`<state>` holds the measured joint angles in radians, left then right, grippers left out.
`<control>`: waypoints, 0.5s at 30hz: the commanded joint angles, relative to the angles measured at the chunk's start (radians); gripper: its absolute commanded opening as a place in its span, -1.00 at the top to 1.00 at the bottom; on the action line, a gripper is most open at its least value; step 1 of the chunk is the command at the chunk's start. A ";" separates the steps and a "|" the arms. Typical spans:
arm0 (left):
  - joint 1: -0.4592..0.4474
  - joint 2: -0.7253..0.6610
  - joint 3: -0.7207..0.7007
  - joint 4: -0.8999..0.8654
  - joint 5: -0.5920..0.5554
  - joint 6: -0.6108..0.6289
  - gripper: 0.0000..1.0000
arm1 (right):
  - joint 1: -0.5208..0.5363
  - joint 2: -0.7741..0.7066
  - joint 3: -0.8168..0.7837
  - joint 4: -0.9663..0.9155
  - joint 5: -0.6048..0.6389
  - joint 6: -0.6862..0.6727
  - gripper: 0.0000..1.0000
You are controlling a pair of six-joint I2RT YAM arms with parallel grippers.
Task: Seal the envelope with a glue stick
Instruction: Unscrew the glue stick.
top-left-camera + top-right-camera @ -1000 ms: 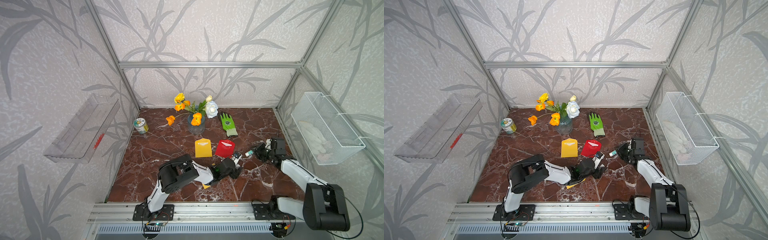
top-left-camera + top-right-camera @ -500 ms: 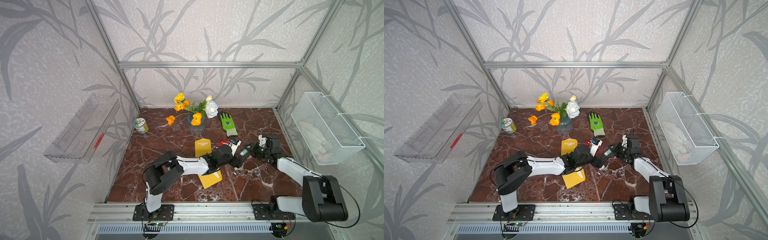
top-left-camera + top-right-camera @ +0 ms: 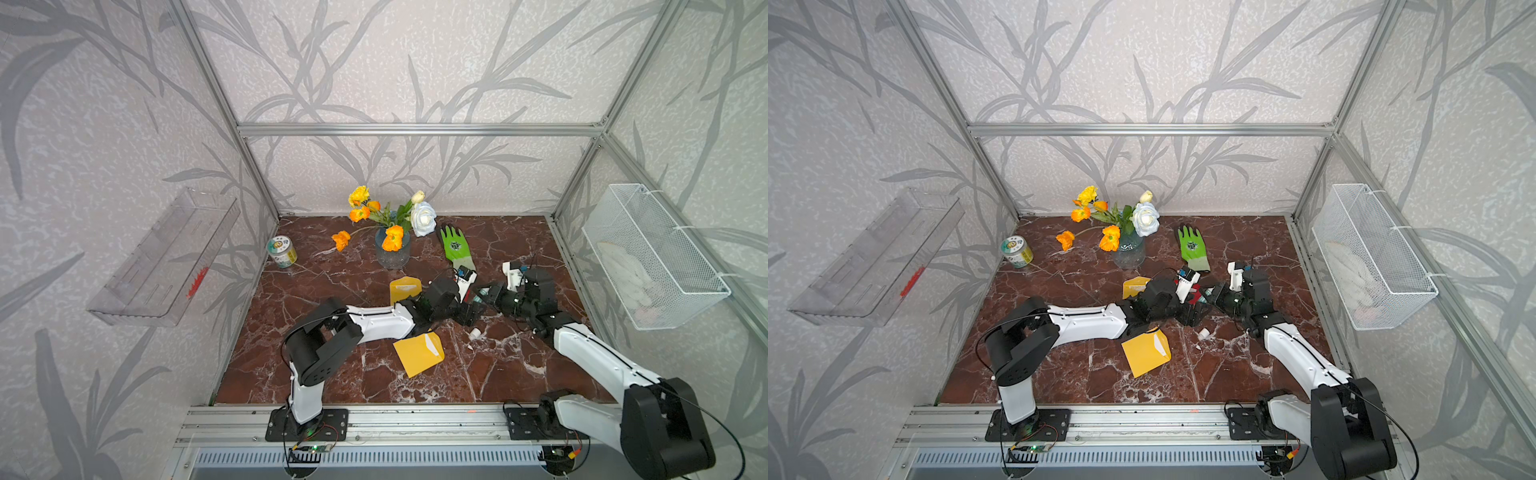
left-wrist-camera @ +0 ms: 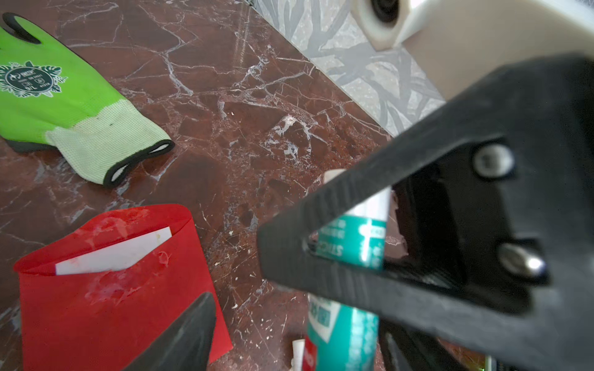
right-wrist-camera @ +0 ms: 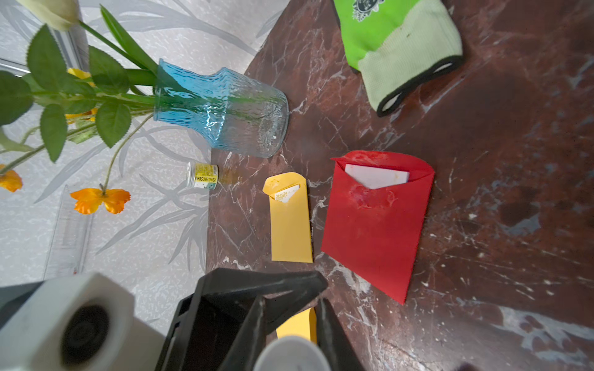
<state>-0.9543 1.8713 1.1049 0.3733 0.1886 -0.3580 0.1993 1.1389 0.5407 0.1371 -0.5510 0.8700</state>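
My right gripper [image 3: 485,296] is shut on the glue stick [image 4: 353,244], a white tube with a teal label. The tube's round white end [image 5: 292,354] shows between its fingers. My left gripper [image 3: 466,313] meets it from the other side. Its jaws stand open around the tube's lower part, with one finger [image 4: 188,334] well clear of it. A red envelope [image 5: 376,225] lies flap-open with a white card inside, mostly hidden under the grippers in both top views. Two yellow envelopes also lie on the floor, one behind the left arm [image 3: 405,287] and one nearer the front [image 3: 417,354]. A small white cap [image 3: 475,332] lies loose on the marble.
A blue glass vase [image 3: 392,254] of flowers stands at the back, with a green glove [image 3: 457,246] to its right and a small tin [image 3: 281,252] at the left wall. A wire basket [image 3: 652,257] hangs on the right wall and a clear shelf [image 3: 166,266] on the left.
My left arm has swung back and stretched out, bringing its gripper up to the stick in the right gripper. This uncovered the front yellow envelope and covered the red one. The right gripper shifted slightly left.
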 commanded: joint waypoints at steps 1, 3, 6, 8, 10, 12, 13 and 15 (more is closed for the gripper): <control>0.006 0.003 0.029 -0.006 0.022 -0.001 -0.47 | 0.017 -0.041 -0.008 -0.049 -0.004 0.014 1.00; 0.006 0.003 0.039 -0.024 0.026 -0.001 -0.41 | 0.022 -0.054 -0.008 -0.064 -0.004 0.013 1.00; 0.010 -0.003 0.043 -0.034 0.034 -0.010 -0.16 | 0.036 -0.062 -0.004 -0.096 0.010 -0.001 1.00; 0.012 -0.005 0.048 -0.047 0.040 -0.027 0.06 | 0.047 -0.059 -0.005 -0.099 0.018 -0.004 1.00; 0.014 -0.008 0.057 -0.071 0.054 -0.037 0.21 | 0.055 -0.055 -0.010 -0.094 0.022 0.002 0.97; 0.015 -0.013 0.062 -0.093 0.075 -0.041 0.36 | 0.058 -0.050 -0.009 -0.091 0.022 -0.001 0.80; 0.015 -0.015 0.062 -0.099 0.079 -0.041 0.45 | 0.057 -0.049 -0.005 -0.091 0.023 -0.005 0.66; 0.018 -0.026 0.058 -0.119 0.089 -0.039 0.67 | 0.057 -0.047 0.010 -0.099 0.036 -0.016 0.18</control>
<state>-0.9607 1.8709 1.1427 0.3046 0.2832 -0.3882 0.2481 1.0958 0.5400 0.0731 -0.5144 0.8711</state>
